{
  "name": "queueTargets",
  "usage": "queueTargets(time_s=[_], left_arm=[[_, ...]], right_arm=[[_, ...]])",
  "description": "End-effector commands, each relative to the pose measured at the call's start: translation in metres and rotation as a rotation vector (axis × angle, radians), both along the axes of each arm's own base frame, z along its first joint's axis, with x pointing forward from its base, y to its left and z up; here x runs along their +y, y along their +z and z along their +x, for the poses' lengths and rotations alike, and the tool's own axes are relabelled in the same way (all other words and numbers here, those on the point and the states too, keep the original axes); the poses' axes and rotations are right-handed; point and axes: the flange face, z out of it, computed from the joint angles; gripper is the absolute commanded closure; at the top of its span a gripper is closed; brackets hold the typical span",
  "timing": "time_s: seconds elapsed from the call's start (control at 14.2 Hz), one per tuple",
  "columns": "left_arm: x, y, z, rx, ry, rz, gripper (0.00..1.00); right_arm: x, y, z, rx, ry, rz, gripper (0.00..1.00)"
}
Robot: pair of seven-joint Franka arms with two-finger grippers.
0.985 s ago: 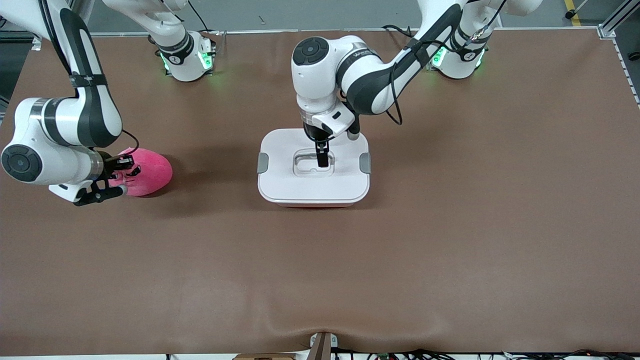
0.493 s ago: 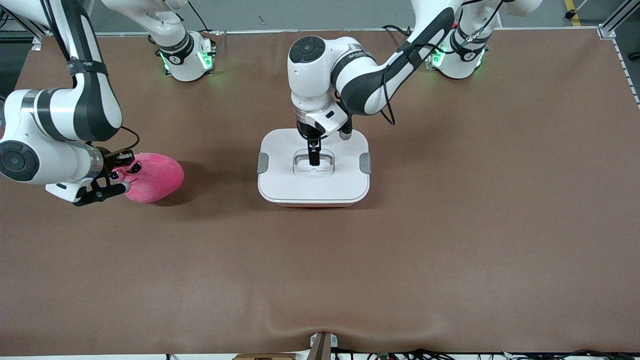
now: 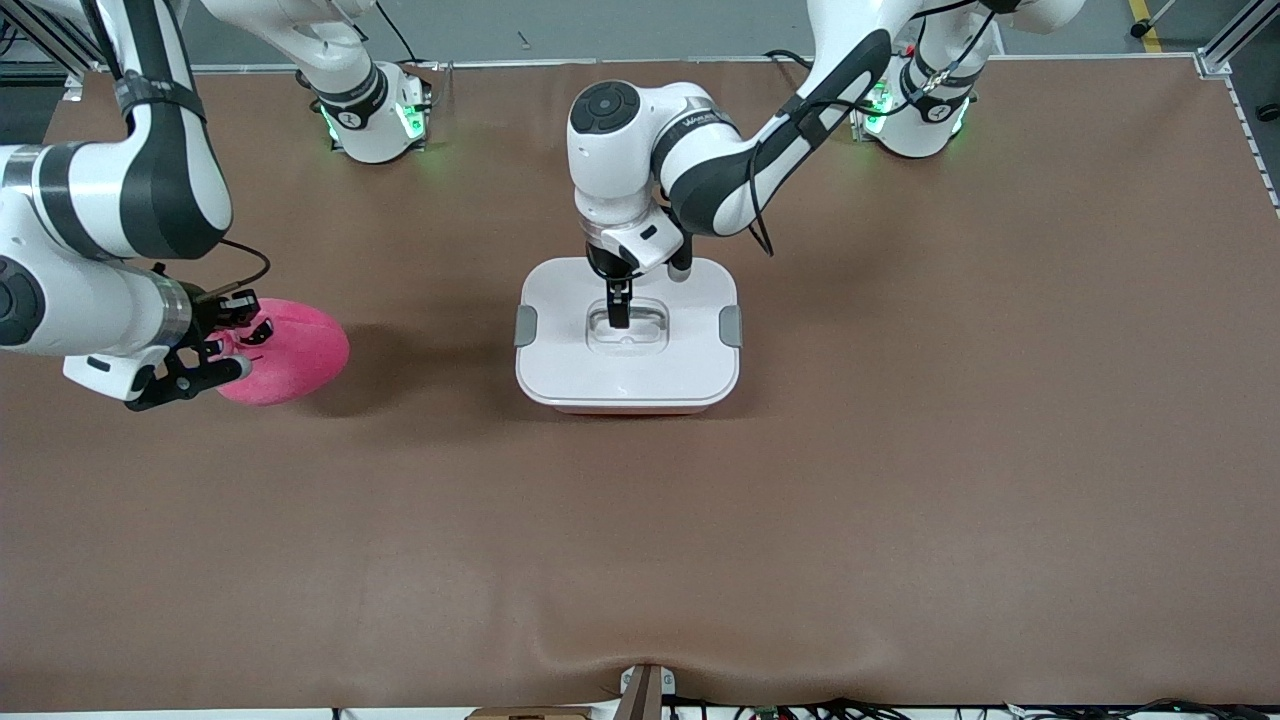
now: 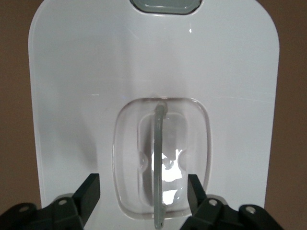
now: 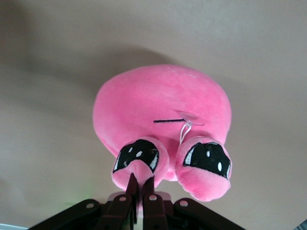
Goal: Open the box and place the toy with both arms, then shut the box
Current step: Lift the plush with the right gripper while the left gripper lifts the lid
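- Front view: the box sits mid-table with its white lid on, so I cannot see inside.
- My left gripper is down at the lid's clear handle, fingers spread on either side of it.
- Front view shows my right gripper pinching the toy, toward the right arm's end from the box, with bare table between.
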Motion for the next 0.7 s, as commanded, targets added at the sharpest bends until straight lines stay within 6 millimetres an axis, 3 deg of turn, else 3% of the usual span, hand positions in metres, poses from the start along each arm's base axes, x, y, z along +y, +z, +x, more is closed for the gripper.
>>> queueTargets(time_s=[0.0, 0.28, 0.63], left_arm=[[-0.008, -0.008, 0.0, -0.011, 0.007, 0.002, 0.28], [-0.009, -0.02, -0.001, 0.008, 0.014, 0.007, 0.43], [-0.009, -0.012, 0.0, 0.005, 0.047, -0.008, 1.0]], right_arm=[[0.014, 0.023, 0.002, -0.016, 0.112, 0.03, 1.0], [0.022, 0.043, 0.003, -0.025, 0.299, 0.155, 1.0], [0.025, 0.041, 0.001, -0.001, 0.32, 0.223, 1.0]])
